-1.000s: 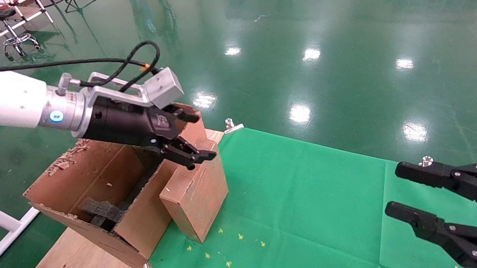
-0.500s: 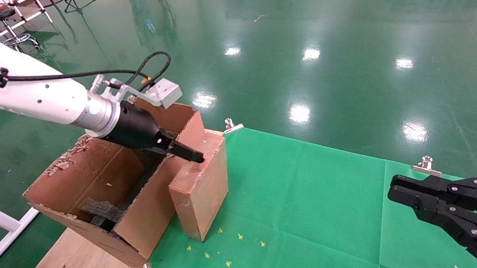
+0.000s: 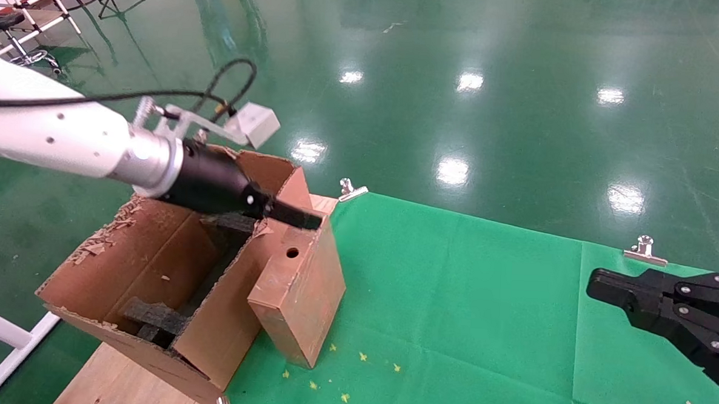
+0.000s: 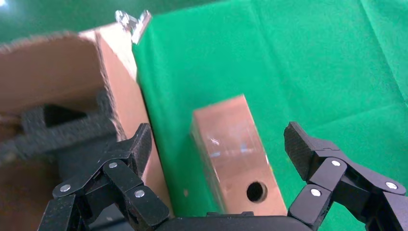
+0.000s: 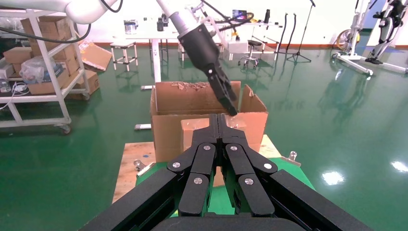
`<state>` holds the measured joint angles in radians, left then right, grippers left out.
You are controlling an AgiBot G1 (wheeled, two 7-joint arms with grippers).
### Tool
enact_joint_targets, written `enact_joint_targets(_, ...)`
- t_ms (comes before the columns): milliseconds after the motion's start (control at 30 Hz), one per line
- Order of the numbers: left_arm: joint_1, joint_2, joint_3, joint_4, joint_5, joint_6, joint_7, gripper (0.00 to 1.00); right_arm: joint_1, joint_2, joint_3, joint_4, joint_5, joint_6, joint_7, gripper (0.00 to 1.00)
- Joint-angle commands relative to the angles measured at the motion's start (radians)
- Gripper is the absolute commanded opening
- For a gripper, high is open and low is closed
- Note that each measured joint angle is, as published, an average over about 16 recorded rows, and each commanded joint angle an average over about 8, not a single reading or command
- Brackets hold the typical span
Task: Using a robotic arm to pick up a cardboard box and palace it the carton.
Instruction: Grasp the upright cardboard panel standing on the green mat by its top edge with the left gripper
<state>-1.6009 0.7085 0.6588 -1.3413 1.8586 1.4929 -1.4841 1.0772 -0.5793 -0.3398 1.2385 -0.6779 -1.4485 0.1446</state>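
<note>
One cardboard box [image 3: 298, 296] stands beside one carton [image 3: 150, 266]; left hand [image 4: 216, 144] spread, right hand [image 5: 220, 126] pressed together.

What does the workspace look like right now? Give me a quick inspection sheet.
Surface: green cloth clipped to a wooden board.
Job's things: cardboard box stands on end on the cloth, beside the carton, hole face up; not yet inside.
Clutter: small yellow bits on the cloth by the box; black foam blocks in the carton.
Grippers: left pincer open, just above the box's top end; right pincer shut, idle over the cloth's right side.
Cables: black cable runs along the left arm.
Surroundings: glossy green floor, shelving and stools behind.
</note>
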Motion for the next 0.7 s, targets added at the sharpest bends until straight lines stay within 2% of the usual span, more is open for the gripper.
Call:
enact_joint_targets(33, 0.004, 0.005, 0.007, 0.001, 0.007, 0.007, -0.020, 1.00, 0.000, 0.000, 0.000, 0.000, 0.000, 0.000, 0.000, 0.00)
enact_joint_targets(533, 0.039, 0.049, 0.073, -0.002, 0.041, 0.017, -0.057, 1.00, 0.000, 0.000, 0.000, 0.000, 0.000, 0.000, 0.000, 0.00)
enact_joint_targets(567, 0.039, 0.050, 0.076, -0.002, 0.043, 0.016, -0.055, 1.00, 0.000, 0.000, 0.000, 0.000, 0.000, 0.000, 0.000, 0.04)
enact_joint_targets(700, 0.042, 0.053, 0.085, -0.002, 0.049, 0.016, -0.045, 1.00, 0.000, 0.000, 0.000, 0.000, 0.000, 0.000, 0.000, 0.52)
